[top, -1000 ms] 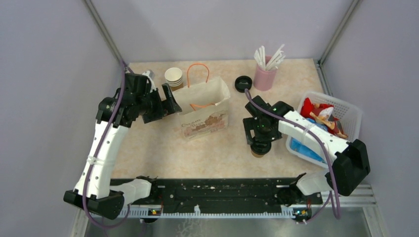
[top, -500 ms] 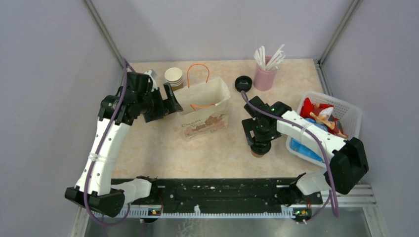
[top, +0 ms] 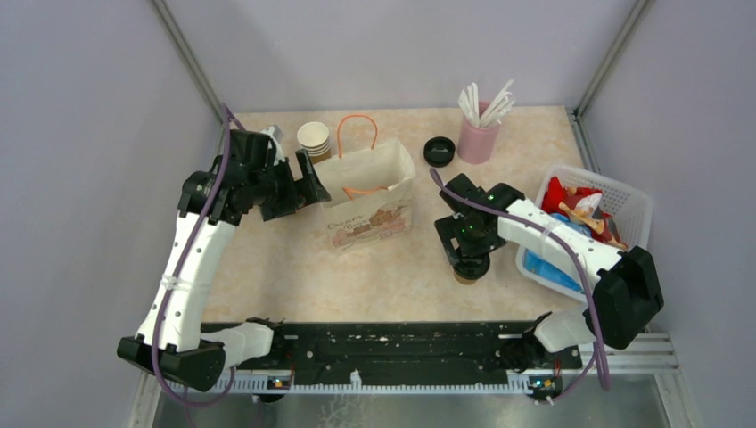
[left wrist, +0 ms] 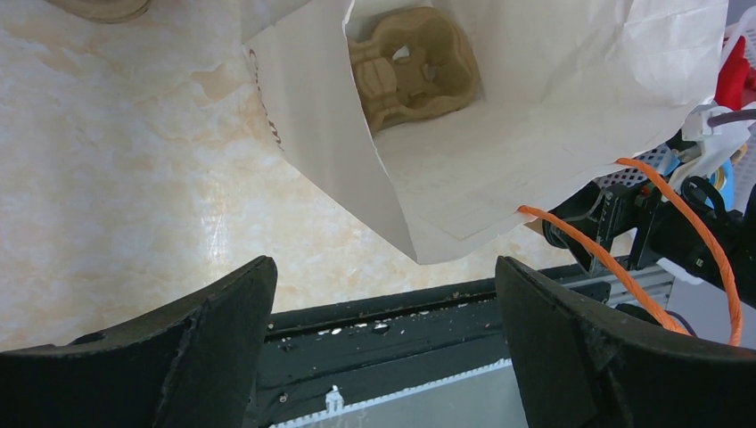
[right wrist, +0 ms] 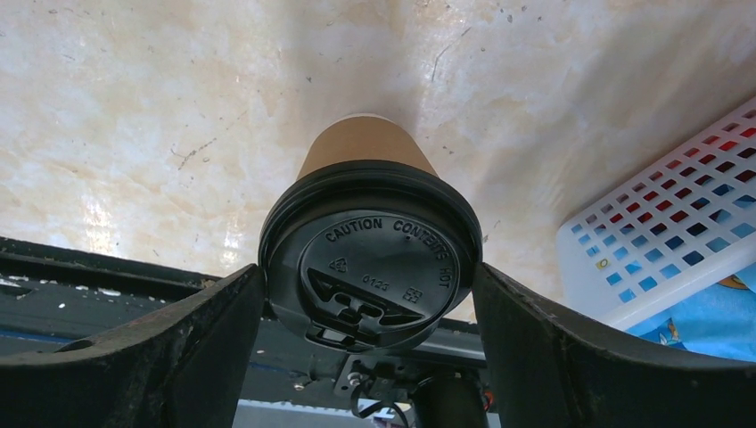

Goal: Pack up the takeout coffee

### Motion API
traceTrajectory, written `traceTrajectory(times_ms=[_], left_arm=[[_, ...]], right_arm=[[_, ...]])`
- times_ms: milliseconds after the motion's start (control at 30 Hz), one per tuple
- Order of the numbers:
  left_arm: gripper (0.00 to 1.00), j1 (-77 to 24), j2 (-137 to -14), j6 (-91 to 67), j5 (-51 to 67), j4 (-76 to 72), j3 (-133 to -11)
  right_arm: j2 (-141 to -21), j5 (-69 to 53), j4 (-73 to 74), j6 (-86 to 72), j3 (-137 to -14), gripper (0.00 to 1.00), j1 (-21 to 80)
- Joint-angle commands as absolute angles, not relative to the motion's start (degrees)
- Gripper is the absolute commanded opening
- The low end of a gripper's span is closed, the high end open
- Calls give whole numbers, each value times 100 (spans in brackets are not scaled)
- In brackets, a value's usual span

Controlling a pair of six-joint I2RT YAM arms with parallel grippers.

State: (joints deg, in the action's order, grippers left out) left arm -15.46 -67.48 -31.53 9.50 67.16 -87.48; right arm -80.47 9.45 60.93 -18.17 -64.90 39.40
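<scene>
Two robot arms are pictured at a marbled table (top: 294,267). The coffee cup (right wrist: 370,259), brown paper under a black lid, is seen standing upright on the table near the right arm's side, just beside a white basket (right wrist: 677,223) and well apart from the paper bag (top: 370,209). The right gripper (right wrist: 368,278) is lowered over the cup, with its fingers (right wrist: 214,348) set on either side of the lid and pressed against its rim. From above, only a brown sliver of the cup (top: 465,277) is shown beneath that gripper (top: 471,261).

The left gripper (left wrist: 383,276) is held spread wide, with nothing between its fingers, at the bag's left edge. The white bag (left wrist: 535,107) is shown open at the top, a moulded cardboard cup tray (left wrist: 414,67) lying at its bottom and its orange handles (left wrist: 660,214) hanging loose.

Toward the back of the table, a stack of paper cups (top: 314,138), a loose black lid (top: 438,150) and a pink holder (top: 478,138) filled with white sticks are visible. Colourful packets are piled in the basket (top: 624,209).
</scene>
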Motion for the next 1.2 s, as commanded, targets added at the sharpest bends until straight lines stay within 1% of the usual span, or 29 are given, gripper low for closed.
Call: traceTrajectory(times_ms=[0,333,467,633,867,1033,1167], left_arm=[[98,-1547,-6755,-3128,1008,6512,-8724],[98,-1547,-6704,-3182,1009,6513,-8664],[97,-1547,-6693,-3220,1004,6497,-8605],[97,-1547,-6700,-3268,888,6519,-8652],[97,-1547,-6762,-3264,914,6488,-8672],[94,-1547,-6879,-3094,957,6515,-8843],[88,-1545,-6955,-2975,909,6463,-8939]], right_arm=[[-8097,953,5995,-1878,-6507,83,4007],[-8061,983,6001,-1984,-6447,83,4010],[-7997,994,6019,-2001,-6458,78,4011],[-7750,1142,6052,-1970,-6604,76,4016],[-7359,1355,6143,-1800,-6923,75,4002],[-6752,1740,5933,-1604,-7205,75,4002],[-6339,2027,5786,-1287,-7604,74,4004]])
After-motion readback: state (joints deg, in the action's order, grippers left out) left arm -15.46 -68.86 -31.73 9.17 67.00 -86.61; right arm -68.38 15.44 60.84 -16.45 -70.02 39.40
